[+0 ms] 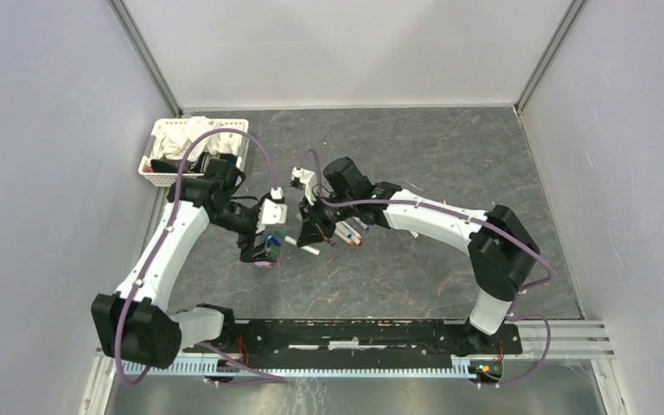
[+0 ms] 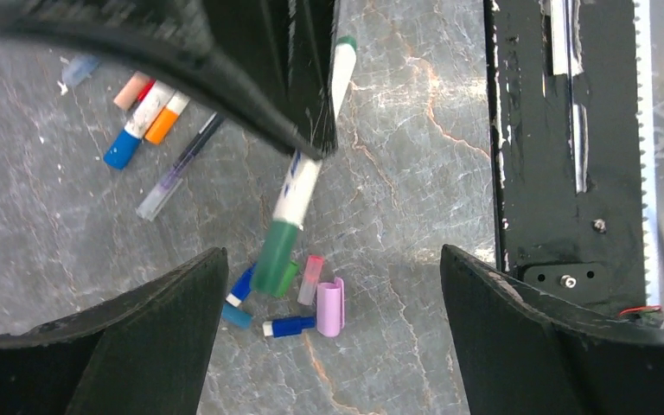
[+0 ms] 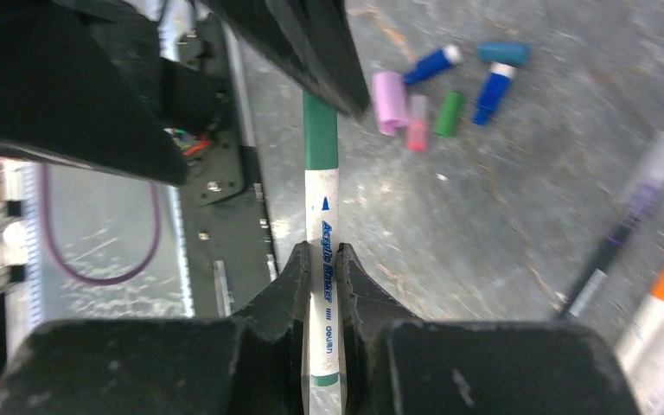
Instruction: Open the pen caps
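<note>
Grey stone table (image 1: 450, 156) fills your top view, with a white basket (image 1: 157, 177) of cloths at the far left. Both arms meet near the middle, by the pens (image 1: 350, 233) lying there. From your left wrist, the left gripper (image 2: 328, 259) is wide, holding nothing, and loose pen caps (image 2: 328, 307) lie below it. From your right wrist, the right gripper (image 3: 324, 259) pinches a white pen (image 3: 322, 194), its green cap (image 3: 320, 143) on.

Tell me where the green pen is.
In the right wrist view's middle, the green pen is clamped by the right gripper, its capped end reaching inside the open left gripper, over the loose caps.
</note>
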